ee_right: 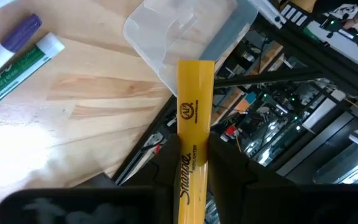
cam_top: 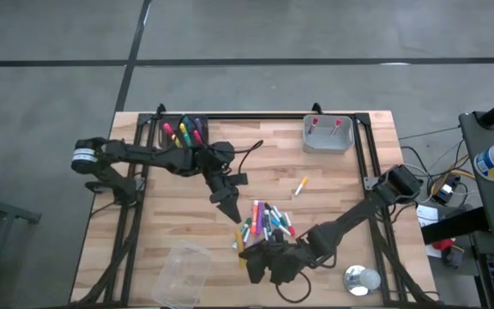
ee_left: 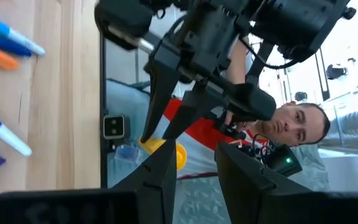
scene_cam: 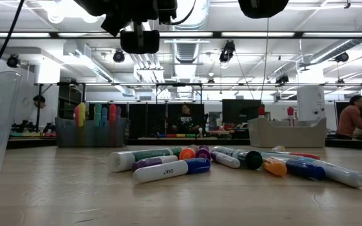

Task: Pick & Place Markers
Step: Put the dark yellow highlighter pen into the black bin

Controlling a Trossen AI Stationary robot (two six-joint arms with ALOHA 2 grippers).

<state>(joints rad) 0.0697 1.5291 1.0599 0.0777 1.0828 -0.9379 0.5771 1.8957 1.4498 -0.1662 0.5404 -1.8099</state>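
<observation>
A pile of markers [cam_top: 264, 225] in mixed colours lies flat on the wooden table, also visible in the low view [scene_cam: 231, 163]. My right gripper [cam_top: 249, 251] hovers at the pile's near-left side, shut on a yellow marker [ee_right: 194, 124]. My left gripper [cam_top: 230, 213] hangs just left of the pile, pointing toward the right gripper. Its fingers [ee_left: 160, 180] are open with nothing between them. The left wrist view shows the yellow marker [ee_left: 165, 152] in the right gripper ahead. My right gripper pinches the yellow marker's printed barrel [ee_right: 191, 168] between its two fingers [ee_right: 166, 163]. The marker lies across the fingers, and its free end [ee_right: 196, 71] sticks out past the fingertips. It is lifted clear of the table.
A clear plastic container [cam_top: 181, 275] lies at the near left. A dark bin [cam_top: 183, 133] with upright markers stands at the far left, and a grey bin [cam_top: 328, 136] holding two red-tipped markers at the far right. One yellow marker [cam_top: 300, 186] lies alone. A round shiny object [cam_top: 363, 279] sits near right.
</observation>
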